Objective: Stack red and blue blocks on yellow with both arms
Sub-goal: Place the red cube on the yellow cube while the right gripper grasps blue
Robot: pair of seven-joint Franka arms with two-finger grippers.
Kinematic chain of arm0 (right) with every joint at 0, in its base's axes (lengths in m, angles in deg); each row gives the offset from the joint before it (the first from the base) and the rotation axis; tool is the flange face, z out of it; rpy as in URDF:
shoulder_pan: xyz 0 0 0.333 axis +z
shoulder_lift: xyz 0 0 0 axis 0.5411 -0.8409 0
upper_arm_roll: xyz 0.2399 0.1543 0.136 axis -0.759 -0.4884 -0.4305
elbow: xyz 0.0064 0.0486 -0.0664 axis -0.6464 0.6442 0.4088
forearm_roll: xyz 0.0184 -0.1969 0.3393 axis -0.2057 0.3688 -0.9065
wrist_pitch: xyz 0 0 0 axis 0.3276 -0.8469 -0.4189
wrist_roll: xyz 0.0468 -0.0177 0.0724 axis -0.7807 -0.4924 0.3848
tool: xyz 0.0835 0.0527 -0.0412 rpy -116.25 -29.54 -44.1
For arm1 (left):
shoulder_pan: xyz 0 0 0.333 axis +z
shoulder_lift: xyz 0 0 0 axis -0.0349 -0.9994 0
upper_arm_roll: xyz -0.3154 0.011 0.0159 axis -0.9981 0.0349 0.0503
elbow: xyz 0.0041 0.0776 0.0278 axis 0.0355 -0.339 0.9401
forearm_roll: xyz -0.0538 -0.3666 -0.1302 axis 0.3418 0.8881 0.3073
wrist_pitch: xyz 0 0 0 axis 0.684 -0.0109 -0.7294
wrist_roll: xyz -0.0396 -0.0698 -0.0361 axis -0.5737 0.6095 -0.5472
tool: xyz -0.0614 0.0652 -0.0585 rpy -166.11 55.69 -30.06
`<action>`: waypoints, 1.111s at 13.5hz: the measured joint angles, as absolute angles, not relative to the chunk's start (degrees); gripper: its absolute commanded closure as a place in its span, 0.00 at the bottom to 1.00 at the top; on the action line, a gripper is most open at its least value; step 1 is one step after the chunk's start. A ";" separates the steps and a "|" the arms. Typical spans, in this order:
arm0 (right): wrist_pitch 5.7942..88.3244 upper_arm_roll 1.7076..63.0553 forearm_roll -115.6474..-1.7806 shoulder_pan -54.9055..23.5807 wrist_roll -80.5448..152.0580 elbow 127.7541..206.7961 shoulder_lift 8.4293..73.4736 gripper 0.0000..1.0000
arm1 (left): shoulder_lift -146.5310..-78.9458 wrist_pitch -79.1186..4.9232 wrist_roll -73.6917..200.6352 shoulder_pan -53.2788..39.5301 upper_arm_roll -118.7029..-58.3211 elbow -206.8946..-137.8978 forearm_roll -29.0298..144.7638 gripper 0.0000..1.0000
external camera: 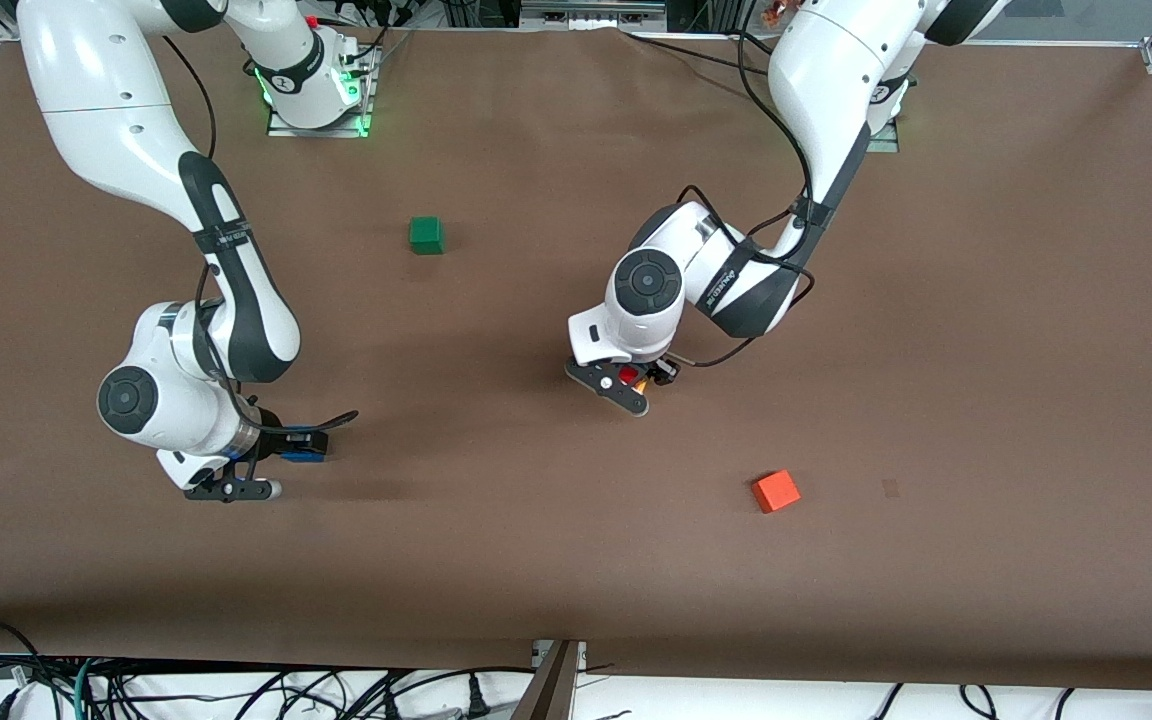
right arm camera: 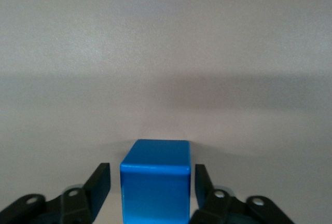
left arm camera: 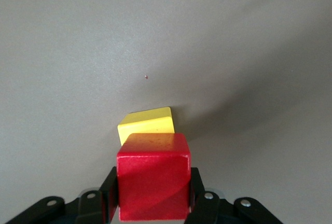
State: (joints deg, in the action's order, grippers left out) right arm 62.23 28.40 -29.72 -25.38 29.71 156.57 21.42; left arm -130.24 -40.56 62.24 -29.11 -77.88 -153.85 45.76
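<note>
Left gripper [external camera: 630, 384] clamped on red block [left arm camera: 153, 175], mid-table, over yellow block [left arm camera: 146, 124] just beneath. Right gripper [external camera: 281, 455] toward right arm's end of table, fingers [right arm camera: 98, 183] apart, flanking blue block [right arm camera: 155, 185], gaps visible both sides.

Bare tabletop [external camera: 576, 560] between the two arms, green cube [external camera: 426, 235] and orange cube [external camera: 775, 491] lone obstacles, well apart, yellow cube [left arm camera: 146, 125] beneath left gripper [external camera: 628, 380]
</note>
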 measured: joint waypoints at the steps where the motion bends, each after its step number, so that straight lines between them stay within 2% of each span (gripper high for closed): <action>1: 62.25 28.40 -29.72 -25.38 29.71 156.42 21.42 0.49 | -130.26 -40.69 62.24 -29.11 -77.87 -153.85 45.76 1.00; 3: 62.26 28.40 -29.72 -25.39 29.71 156.23 21.43 0.62 | -130.29 -41.08 62.22 -29.11 -77.87 -153.85 45.76 1.00; 7: 61.67 28.39 -29.72 -25.31 29.72 155.50 21.43 0.64 | -130.38 -41.69 62.21 -29.11 -77.83 -153.85 45.76 1.00; 8: 60.05 28.38 -29.72 -25.12 29.72 154.44 21.43 0.64 | -130.38 -41.70 62.21 -29.11 -77.82 -153.85 45.76 0.47; 9: 57.69 28.37 -29.72 -24.81 29.72 152.70 21.47 0.64 | -130.38 -41.70 62.21 -29.11 -77.81 -153.84 45.76 0.00; 12: 50.86 28.35 -29.66 -23.31 29.71 146.71 21.68 0.64 | -130.38 -41.77 62.13 -29.01 -77.55 -153.44 45.76 0.00; 15: 47.99 28.37 -29.65 -21.27 28.53 143.04 21.74 0.64 | -129.88 -41.75 62.08 -28.56 -77.20 -152.03 45.76 0.00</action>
